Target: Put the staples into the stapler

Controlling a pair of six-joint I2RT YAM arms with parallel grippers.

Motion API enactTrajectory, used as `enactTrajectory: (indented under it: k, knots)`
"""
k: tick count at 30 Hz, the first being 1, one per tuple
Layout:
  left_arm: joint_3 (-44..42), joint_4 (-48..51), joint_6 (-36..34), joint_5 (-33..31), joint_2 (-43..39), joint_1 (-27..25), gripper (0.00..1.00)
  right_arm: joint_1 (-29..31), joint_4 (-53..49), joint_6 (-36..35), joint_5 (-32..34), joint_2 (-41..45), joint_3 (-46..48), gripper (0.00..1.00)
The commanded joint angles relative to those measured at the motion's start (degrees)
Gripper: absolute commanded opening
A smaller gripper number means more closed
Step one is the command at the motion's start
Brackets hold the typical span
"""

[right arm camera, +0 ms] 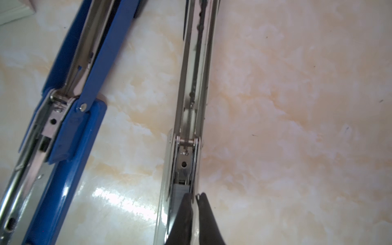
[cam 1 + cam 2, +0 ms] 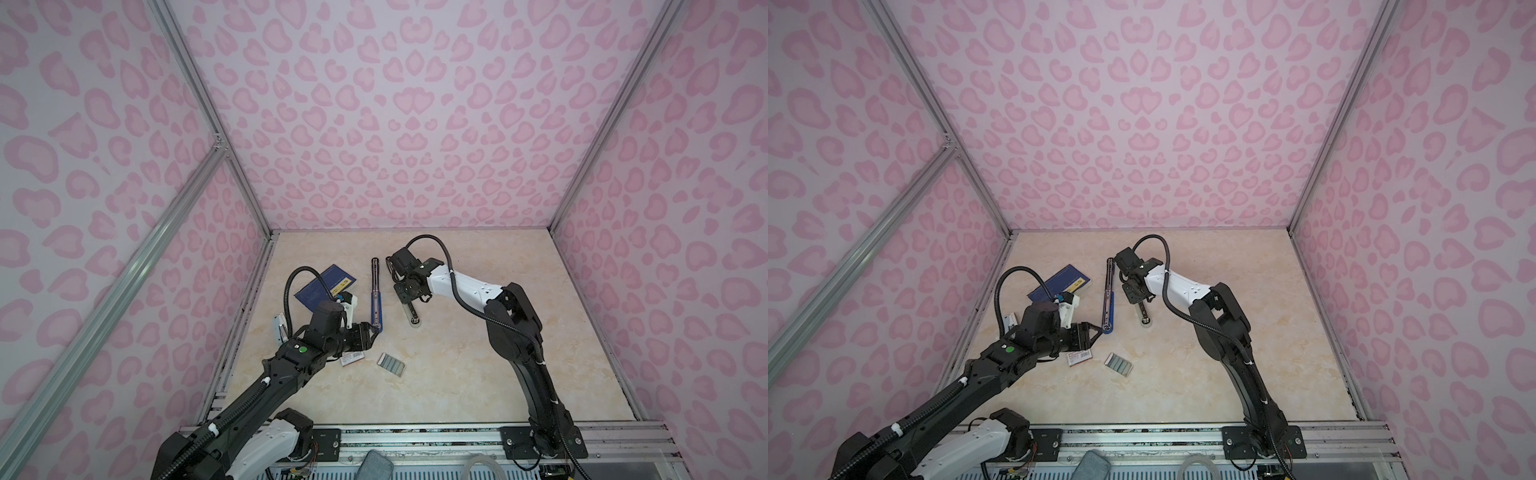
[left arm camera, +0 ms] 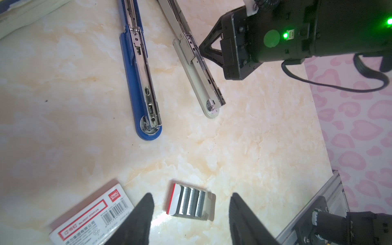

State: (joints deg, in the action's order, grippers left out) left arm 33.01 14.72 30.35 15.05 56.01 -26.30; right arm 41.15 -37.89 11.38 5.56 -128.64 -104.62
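The long pale grey stapler (image 1: 186,127) and, at its 9 o'clock in both top views, the long blue stapler (image 2: 376,299) lie hinged flat on the cream marbled tabletop (image 2: 478,332), magazines up, presumably so a strip can drop straight in; the silvery-grey staple strips in their small white tray (image 3: 192,202) rest at 5 o'clock of the left tool (image 2: 374,333), apart from the white sleeve with red label (image 2: 352,357); the left tool is spread; its wrist view frames the tray between the fingers (image 3: 140,216), likely lining up a pick, while both top views show it short of the tray; the right tool (image 1: 195,198) is pressed nearly together at the pale grey stapler's channel; only its wrist view shows a grey strip lying there; whether it nips the channel wall I cannot tell.
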Motion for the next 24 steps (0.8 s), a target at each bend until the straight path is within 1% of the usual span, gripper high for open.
enactTrajectory:
  k: [1, 5, 7, 9, 10, 14, 16, 19, 24]
  knots:
    - [0.2, -1.3, -0.4, 0.4, -0.2, 0.0, 0.60, 0.2, -0.1, -0.7, 0.8, 0.5, 1.4, 0.12]
    - [0.4, -1.3, -0.3, 0.4, 0.1, 0.0, 0.60, 0.4, -0.1, -1.1, 1.1, 1.6, 3.3, 0.13]
    - [0.3, -1.4, -0.3, 0.5, 0.2, 0.0, 0.60, 0.6, 0.3, -1.3, 1.6, 2.4, 4.3, 0.17]
    - [0.2, -1.6, -0.3, 0.5, 0.2, 0.0, 0.60, 0.7, 0.8, -1.3, 1.9, 3.0, 5.1, 0.23]
    - [0.3, -1.5, -0.3, 0.5, 0.2, 0.0, 0.60, 0.6, 0.9, -1.3, 2.0, 3.1, 5.1, 0.24]
    - [0.4, -1.5, -0.3, 0.6, 0.2, 0.0, 0.60, 0.6, 0.5, -1.4, 2.2, 2.4, 4.2, 0.25]
    - [0.3, -1.6, -0.2, 0.5, 0.2, 0.0, 0.60, 0.5, 0.6, -1.4, 2.3, 2.1, 3.6, 0.27]
    - [0.2, -1.4, -0.2, 0.5, 0.2, 0.0, 0.60, 0.2, 0.5, -1.2, 2.5, 1.6, 2.0, 0.28]
    - [-0.1, -1.4, -0.2, 0.2, -0.5, 0.0, 0.60, -0.2, -0.4, -1.4, 2.3, -0.1, -1.7, 0.32]
